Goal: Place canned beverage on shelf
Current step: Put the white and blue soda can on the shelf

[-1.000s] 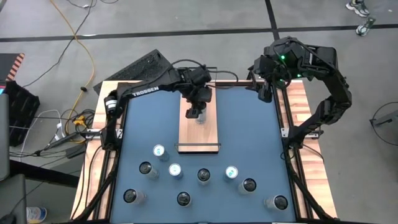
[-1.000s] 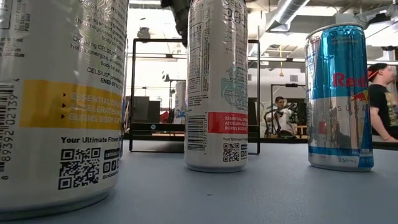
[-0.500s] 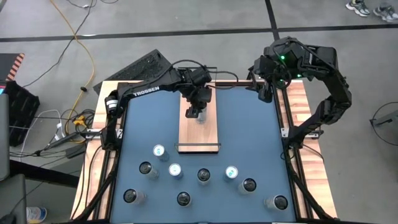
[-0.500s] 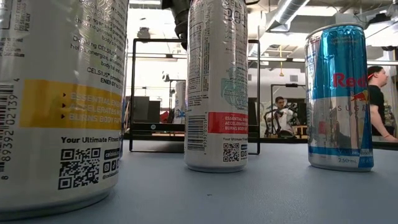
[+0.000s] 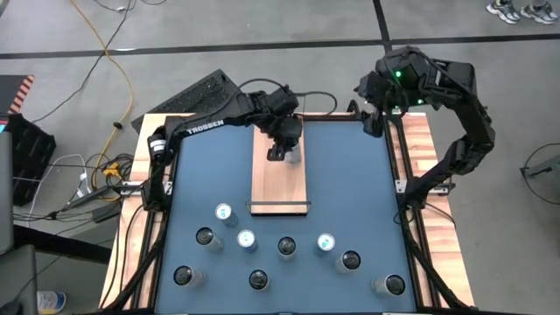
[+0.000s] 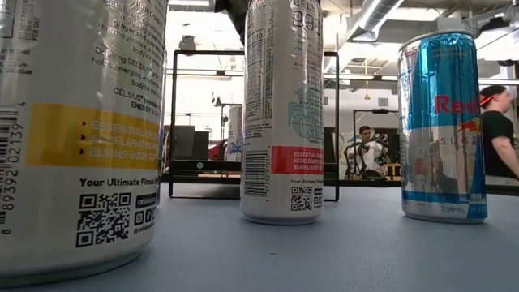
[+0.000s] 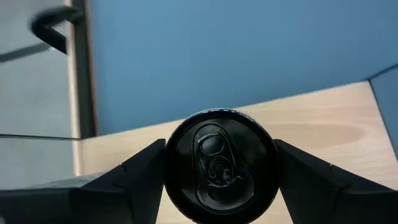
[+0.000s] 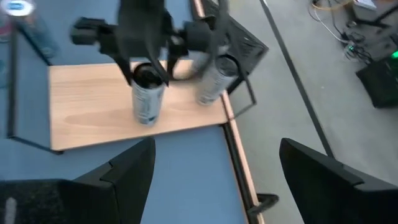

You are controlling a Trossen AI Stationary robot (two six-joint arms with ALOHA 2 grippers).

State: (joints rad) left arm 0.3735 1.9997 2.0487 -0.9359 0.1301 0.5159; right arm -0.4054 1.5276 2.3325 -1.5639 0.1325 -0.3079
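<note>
I have one can [image 7: 221, 165] upright on the far half of the shelf [image 5: 280, 188], and the left gripper [image 5: 284, 149] has its fingers pressed on both sides of it. A second can [image 8: 214, 81] stands just beside it at the shelf's far end, by the black rail. The right gripper [image 8: 217, 146] hangs over the table's far right corner, jaws wide with nothing between them.

On the near half of the table [image 5: 350, 192] I count nine more cans [image 5: 286, 246], all upright and apart. In the low view two of them read "CELSIUS", with "ESSENTIAL ENERGY", "BURNS BODY F", "Your Ultimate Fitness" and QR codes. A blue one [image 6: 442, 130] shows "Red" and "250 ml". The left arm [image 5: 206, 129] reads "TROSSEN".

The tabletop is blue, edged with wood strips. Around it I see grey floor, cables and a black speckled slab. Far off are a seated person [image 6: 365, 150] and another person [image 6: 499, 134] at the right.
</note>
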